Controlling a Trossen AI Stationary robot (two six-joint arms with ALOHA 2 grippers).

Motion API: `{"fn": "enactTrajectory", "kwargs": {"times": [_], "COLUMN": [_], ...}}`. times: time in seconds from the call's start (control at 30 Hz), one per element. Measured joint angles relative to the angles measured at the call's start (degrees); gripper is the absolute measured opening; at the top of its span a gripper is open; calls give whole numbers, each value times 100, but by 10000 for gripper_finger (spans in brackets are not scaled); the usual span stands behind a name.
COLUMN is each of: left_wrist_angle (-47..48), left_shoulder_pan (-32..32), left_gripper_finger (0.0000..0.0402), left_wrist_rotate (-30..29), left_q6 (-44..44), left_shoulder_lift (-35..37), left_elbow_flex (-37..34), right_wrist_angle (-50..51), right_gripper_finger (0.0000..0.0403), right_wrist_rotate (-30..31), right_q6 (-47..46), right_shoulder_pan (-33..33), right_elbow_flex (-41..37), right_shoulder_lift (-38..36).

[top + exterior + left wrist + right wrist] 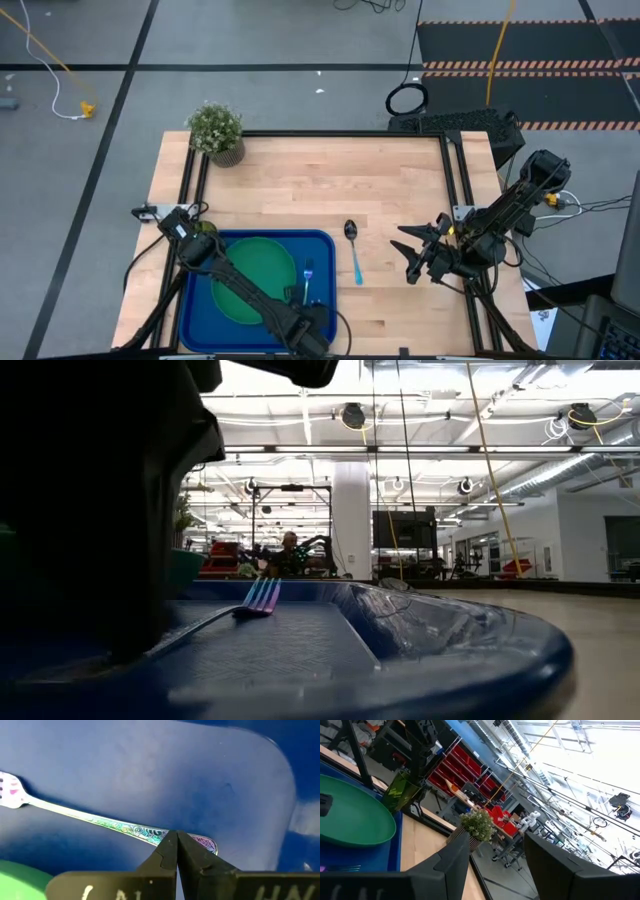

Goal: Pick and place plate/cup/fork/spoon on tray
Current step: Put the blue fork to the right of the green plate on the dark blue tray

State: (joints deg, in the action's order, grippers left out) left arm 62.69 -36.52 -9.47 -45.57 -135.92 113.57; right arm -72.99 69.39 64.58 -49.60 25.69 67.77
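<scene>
The fork (100, 822) lies with its handle end beneath the closed left claw (176, 851), low on the tray (200, 320). The right claw (412, 252) is held open above the table (300, 180), right of the spoon (353, 250).

The tray (150, 765) was glossy blue plastic; the fork (100, 821) shimmered iridescent; the bench (320, 185) was pale, smooth wood; the spoon (351, 231) bowl shiny metal.

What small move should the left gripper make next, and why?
Probably open the left gripper and lift away: its fingers are closed above the fork handle, not around it, and the fork already lies on the tray beside the plate.
</scene>
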Motion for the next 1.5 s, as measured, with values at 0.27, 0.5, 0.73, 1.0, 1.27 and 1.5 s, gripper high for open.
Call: {"fn": "enactTrajectory", "kwargs": {"times": [0.27,0.5,0.73,1.0,1.27,1.5], "left_wrist_angle": [24,143,307,268,118,116], "left_shoulder_pan": [143,278,530,1054,1486,1503], "left_gripper_finger": [1,2,4,3,3,7], "left_wrist_rotate": [-227,-260,-783,-1205,-647,-603], "left_q6": [-117,-147,-168,-98,85,138], "left_shoulder_lift": [17,11,197,119,109,131], "left_elbow_flex": [-117,34,450,249,-405,-477], "right_wrist_angle": [0,2,-3,2,7,66], "right_gripper_finger": [183,183,183,183,183,183], "right_wrist_rotate": [-1,-1,-2,1,4,6], "right_q6": [0,0,0,0,0,0], "right_shoulder_pan": [0,0,0,0,-2,-1], "right_elbow_flex": [0,0,0,0,0,0], "right_shoulder_lift": [0,0,0,0,0,0]}}
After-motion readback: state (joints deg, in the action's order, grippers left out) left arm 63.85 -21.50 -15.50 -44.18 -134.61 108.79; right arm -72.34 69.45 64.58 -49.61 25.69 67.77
